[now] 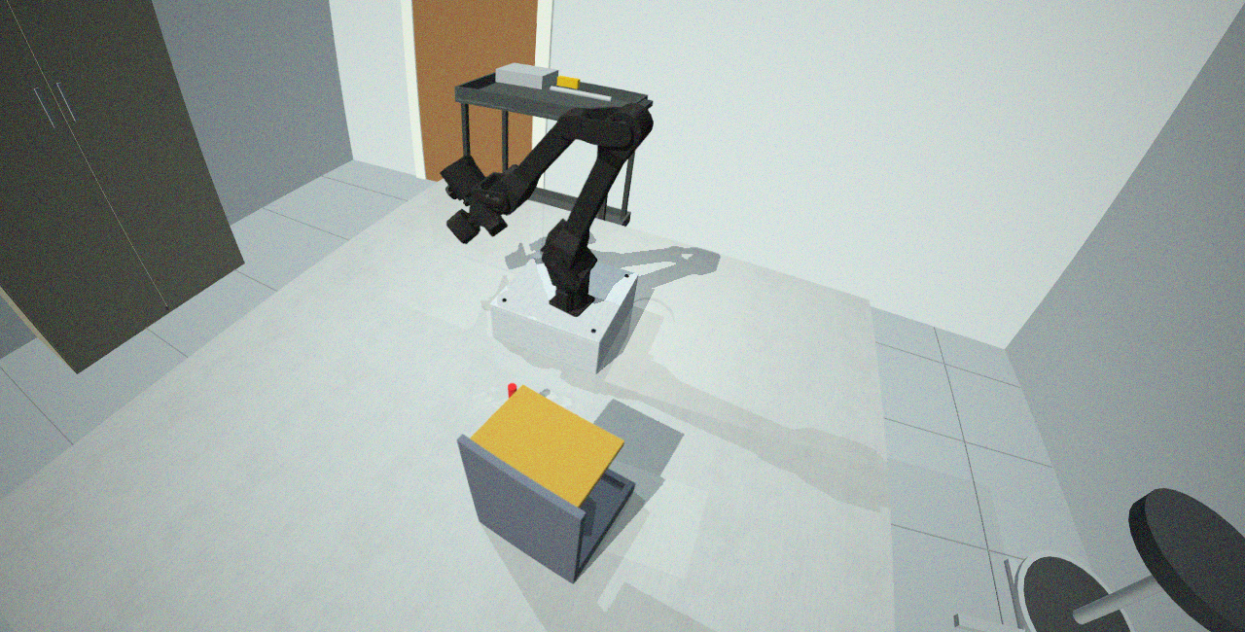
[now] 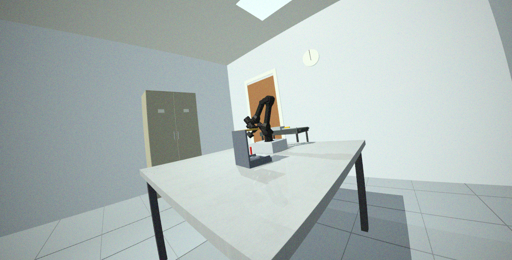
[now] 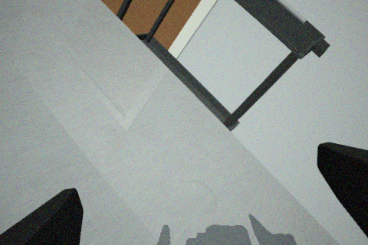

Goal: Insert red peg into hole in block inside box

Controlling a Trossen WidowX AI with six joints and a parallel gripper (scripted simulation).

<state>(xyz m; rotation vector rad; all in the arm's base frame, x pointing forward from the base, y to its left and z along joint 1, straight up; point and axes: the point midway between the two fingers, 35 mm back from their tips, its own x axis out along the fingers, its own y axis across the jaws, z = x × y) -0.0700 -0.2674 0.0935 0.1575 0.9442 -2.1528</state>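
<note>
The red peg (image 1: 512, 388) (image 2: 251, 150) stands upright on the table, just beyond the roof's far corner in the top view. Its lower part is hidden by the box. The box (image 1: 522, 502) (image 2: 241, 149) has a grey back wall. Its flat yellow roof (image 1: 548, 440) (image 2: 246, 129) juts out towards the arm's side. The block is mostly hidden; I cannot make out its hole. My gripper (image 1: 477, 230) (image 3: 202, 178) is open and empty. It hangs high over the table beside the arm's base, well away from the peg and box. The wrist view shows neither peg nor box.
The arm's pale base block (image 1: 544, 333) (image 2: 261, 147) stands behind the peg and box. A dark cart (image 1: 465, 94) (image 3: 264, 11) stands beyond the table by the wall. A tall cabinet (image 1: 113, 149) (image 2: 171, 126) is at the left of the room.
</note>
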